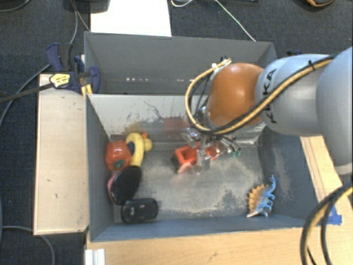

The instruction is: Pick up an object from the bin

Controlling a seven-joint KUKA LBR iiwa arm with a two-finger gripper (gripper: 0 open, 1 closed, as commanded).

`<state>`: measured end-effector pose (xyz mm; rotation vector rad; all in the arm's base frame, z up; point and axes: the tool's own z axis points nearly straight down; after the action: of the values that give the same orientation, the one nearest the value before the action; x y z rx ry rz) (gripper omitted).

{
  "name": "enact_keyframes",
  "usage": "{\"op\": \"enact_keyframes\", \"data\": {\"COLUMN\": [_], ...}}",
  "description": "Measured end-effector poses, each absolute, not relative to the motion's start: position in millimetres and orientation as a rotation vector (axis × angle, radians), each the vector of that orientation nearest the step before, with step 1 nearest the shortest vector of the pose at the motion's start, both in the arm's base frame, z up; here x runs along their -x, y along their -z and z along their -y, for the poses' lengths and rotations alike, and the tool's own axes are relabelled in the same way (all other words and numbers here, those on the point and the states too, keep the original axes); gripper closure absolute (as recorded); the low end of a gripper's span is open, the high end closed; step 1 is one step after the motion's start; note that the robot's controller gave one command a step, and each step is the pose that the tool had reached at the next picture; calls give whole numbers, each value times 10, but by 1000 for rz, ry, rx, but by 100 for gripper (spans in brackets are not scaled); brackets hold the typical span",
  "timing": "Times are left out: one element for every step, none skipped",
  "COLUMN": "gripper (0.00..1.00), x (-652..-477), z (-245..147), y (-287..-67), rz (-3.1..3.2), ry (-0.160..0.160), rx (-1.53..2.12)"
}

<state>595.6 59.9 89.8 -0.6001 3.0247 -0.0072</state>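
My gripper (203, 154) hangs low in the middle of the bin, under the arm's orange dome. A small orange-red block (185, 158) lies right at its left side, touching or nearly touching it. More red shows just beneath the gripper, and I cannot tell whether that is part of the same block. The gripper's own body hides how it stands around the block.
At the bin's left lie a red-orange round toy (116, 153), a yellow ring-shaped toy (138, 147), a black oval thing (126, 182) and a black key-fob-like box (139, 209). A blue and orange dinosaur (263, 197) lies at the front right.
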Motion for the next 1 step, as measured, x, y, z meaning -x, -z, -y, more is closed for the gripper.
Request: {"op": "enact_keyframes", "data": {"gripper": [100], "x": [-5956], "z": [-599], "y": [-896], "rz": [-3025], "ry": [7], "rx": [598]}}
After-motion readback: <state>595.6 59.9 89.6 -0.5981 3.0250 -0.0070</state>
